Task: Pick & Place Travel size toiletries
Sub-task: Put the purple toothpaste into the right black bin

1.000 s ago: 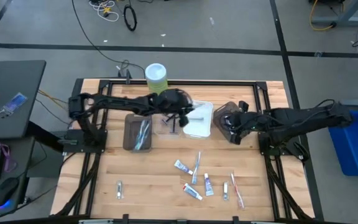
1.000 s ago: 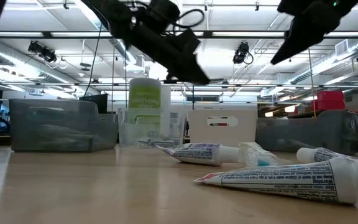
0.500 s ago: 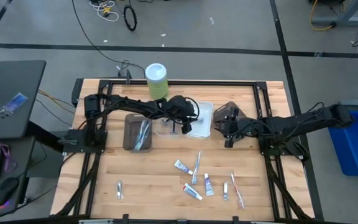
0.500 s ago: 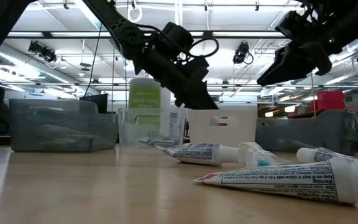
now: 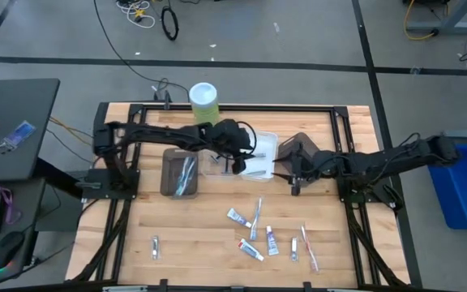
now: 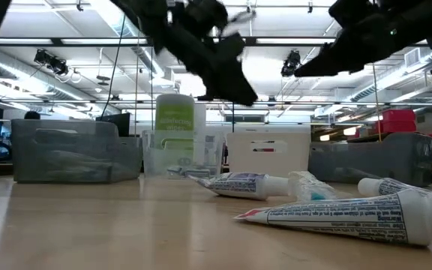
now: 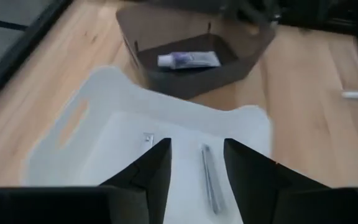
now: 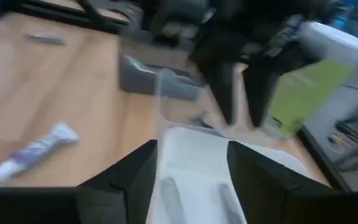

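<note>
Both end effectors spread wider; right end effector (image 5: 276, 165) reached white tray (image 5: 263, 166).

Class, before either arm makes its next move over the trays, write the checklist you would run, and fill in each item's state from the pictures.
1. Left gripper empty: ok, fingers apart with nothing between them, above the white tray.
2. Right gripper empty: ok, fingers apart, also above the white tray.
3. Arms apart from each other: cannot tell; both grippers hang close together over the same tray.
4. Silver stick inside the white tray: ok.
5. Toothpaste tube inside the dark grey tray: ok.
6. Table sorted: not ok; loose tubes and toothbrushes lie on the wood nearer the front edge.
</note>
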`<action>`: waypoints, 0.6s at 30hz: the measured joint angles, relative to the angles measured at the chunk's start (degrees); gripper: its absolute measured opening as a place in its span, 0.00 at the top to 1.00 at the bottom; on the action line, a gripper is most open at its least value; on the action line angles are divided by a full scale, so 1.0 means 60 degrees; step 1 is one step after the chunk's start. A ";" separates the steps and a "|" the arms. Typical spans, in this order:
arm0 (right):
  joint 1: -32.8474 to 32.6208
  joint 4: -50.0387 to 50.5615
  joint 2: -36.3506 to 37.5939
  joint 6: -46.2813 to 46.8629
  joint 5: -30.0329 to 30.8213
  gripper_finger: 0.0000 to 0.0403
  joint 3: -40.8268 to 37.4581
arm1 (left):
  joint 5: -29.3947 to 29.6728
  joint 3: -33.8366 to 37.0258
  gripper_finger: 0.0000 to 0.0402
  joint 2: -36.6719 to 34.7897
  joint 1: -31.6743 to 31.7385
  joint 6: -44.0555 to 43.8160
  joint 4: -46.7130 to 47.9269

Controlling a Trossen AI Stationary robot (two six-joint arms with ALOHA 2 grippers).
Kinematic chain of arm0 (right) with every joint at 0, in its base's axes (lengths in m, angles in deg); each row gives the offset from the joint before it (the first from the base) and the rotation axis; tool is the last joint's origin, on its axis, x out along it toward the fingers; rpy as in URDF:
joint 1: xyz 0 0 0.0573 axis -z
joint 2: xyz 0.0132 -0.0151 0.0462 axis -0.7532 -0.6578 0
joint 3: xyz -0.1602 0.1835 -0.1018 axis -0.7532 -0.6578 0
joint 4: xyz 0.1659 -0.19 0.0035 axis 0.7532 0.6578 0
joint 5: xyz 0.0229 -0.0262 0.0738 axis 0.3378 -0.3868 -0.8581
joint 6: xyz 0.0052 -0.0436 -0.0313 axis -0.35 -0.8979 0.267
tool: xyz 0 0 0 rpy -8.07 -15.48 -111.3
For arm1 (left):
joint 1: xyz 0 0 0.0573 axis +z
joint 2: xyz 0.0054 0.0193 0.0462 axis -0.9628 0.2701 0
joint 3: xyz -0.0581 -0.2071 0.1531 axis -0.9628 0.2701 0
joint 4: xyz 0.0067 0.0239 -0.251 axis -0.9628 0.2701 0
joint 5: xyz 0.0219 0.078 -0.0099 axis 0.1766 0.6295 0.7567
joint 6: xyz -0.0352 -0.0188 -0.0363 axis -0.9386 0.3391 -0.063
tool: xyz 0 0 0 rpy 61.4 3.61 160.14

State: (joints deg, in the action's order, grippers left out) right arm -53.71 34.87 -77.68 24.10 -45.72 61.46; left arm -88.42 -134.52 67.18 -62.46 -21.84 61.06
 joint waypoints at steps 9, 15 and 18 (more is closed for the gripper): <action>-0.0183 -0.1149 -0.0934 0.0426 -0.2231 0.43 0.0003 | 0.2135 -0.0038 0.65 -0.3433 -0.0916 0.1034 0.3919; -0.0828 -0.1718 -0.2267 0.0830 -0.4612 0.43 0.0054 | 0.2351 0.1084 0.66 -0.5193 -0.1789 0.0971 0.4031; -0.1334 -0.1714 -0.2949 0.1019 -0.5114 0.44 0.0387 | 0.2187 0.2347 0.66 -0.5852 -0.2118 0.0865 0.3198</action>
State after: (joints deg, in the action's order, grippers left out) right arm -61.72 24.59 -95.38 30.22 -76.41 63.78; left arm -75.30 -120.44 32.07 -75.17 -16.65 80.24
